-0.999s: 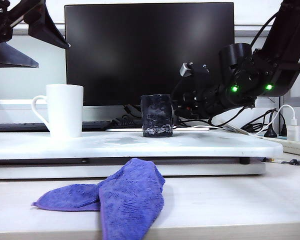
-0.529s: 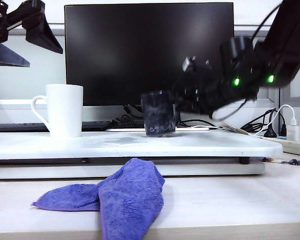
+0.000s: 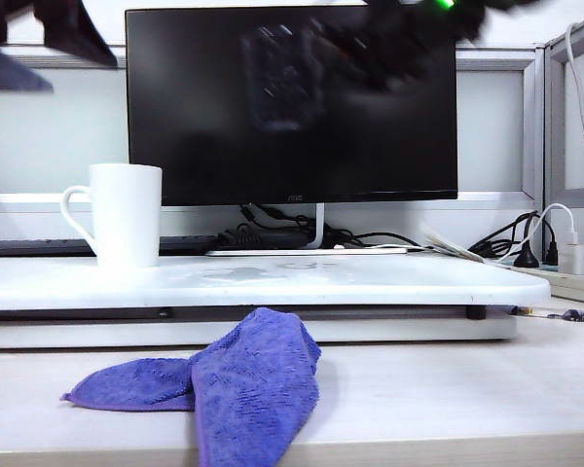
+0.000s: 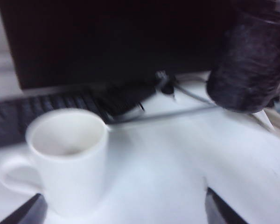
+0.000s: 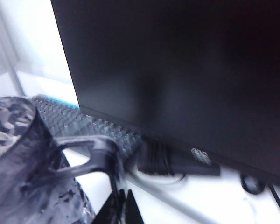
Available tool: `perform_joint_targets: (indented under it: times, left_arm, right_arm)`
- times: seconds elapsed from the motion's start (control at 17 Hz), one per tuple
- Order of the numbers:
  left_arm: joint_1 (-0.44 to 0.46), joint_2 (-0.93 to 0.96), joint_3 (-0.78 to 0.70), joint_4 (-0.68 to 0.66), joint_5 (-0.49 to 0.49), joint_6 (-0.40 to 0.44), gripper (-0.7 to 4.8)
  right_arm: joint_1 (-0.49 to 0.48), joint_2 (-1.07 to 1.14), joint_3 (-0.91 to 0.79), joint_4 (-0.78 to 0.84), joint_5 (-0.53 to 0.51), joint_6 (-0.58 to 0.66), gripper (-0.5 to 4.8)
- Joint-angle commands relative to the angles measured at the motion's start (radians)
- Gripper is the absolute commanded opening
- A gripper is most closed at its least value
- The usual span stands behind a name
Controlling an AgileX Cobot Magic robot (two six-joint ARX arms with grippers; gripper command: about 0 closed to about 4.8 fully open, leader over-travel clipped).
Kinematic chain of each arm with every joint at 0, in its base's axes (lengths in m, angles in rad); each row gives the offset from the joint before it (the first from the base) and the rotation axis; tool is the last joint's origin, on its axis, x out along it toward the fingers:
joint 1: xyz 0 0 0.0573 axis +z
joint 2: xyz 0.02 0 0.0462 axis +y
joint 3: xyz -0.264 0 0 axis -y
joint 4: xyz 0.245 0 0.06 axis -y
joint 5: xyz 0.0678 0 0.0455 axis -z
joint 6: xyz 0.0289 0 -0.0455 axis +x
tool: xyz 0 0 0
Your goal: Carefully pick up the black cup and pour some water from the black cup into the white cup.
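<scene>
Cloth: a purple cloth [image 3: 229, 384] lies crumpled on the pale desk [image 3: 448, 399], nearest the exterior camera, in front of the white board.
Board: a white board [image 3: 389, 282] sits raised on the desk; wet patches show near its middle.
White cup: the white cup [image 3: 125, 214] stands upright on the left part of the board, handle turned toward the left edge of the exterior view. In the left wrist view the white cup [image 4: 67, 158] looks empty, though the picture is blurred.
Left gripper: the left gripper [image 4: 123, 212] hangs above and in front of the white cup, its jaws spread wide apart with nothing between them; only the two dark fingertips [image 4: 25, 212] show at the picture's edge. In the exterior view it is a dark blur in the upper left corner.
Black cup: the black cup [image 3: 277, 78] is well above the board, a blurred shape in front of the monitor's upper half. In the left wrist view the black cup [image 4: 249, 56] hangs in the air, well apart from the white cup.
Right gripper: the right gripper [image 5: 121, 207] is closed on the black cup's handle [image 5: 91, 154]; the dimpled wall of the black cup [image 5: 18, 172] sits just beside it.
Water: cannot tell through the dark glass.
Keyboard: a dark keyboard [image 5: 84, 126] lies behind the board, below the monitor.
Monitor: a large black monitor [image 3: 292, 107] stands farthest back, screen dark.
</scene>
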Motion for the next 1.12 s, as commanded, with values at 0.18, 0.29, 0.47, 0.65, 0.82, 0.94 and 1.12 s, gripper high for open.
perform_joint_targets:
  times: [0.18, 0.29, 0.47, 0.65, 0.82, 0.94, 1.12]
  left_arm:
    - [0.001, -0.066, 0.010, 0.003, -0.027, 0.087, 4.79]
    - [0.003, -0.099, 0.010, -0.045, -0.027, 0.087, 4.79]
    - [0.032, -0.147, 0.010, -0.116, -0.024, 0.087, 4.79]
    - [0.054, -0.168, 0.010, -0.175, -0.024, 0.087, 4.79]
    - [0.055, -0.172, 0.010, -0.238, -0.027, 0.101, 4.79]
    - [0.056, -0.172, 0.009, -0.262, -0.028, 0.107, 4.79]
    - [0.061, -0.172, 0.009, -0.285, -0.027, 0.123, 4.79]
  right_arm:
    - [0.083, 0.069, 0.210, -0.113, 0.149, 0.007, -0.06]
    - [0.111, 0.159, 0.341, -0.203, 0.180, 0.007, -0.06]
    - [0.128, 0.308, 0.537, -0.313, 0.191, -0.038, -0.05]
    - [0.128, 0.399, 0.646, -0.357, 0.192, -0.079, -0.06]
    - [0.128, 0.415, 0.658, -0.364, 0.194, -0.183, -0.06]
    - [0.128, 0.415, 0.661, -0.362, 0.191, -0.251, -0.06]
    - [0.143, 0.415, 0.662, -0.362, 0.189, -0.342, -0.05]
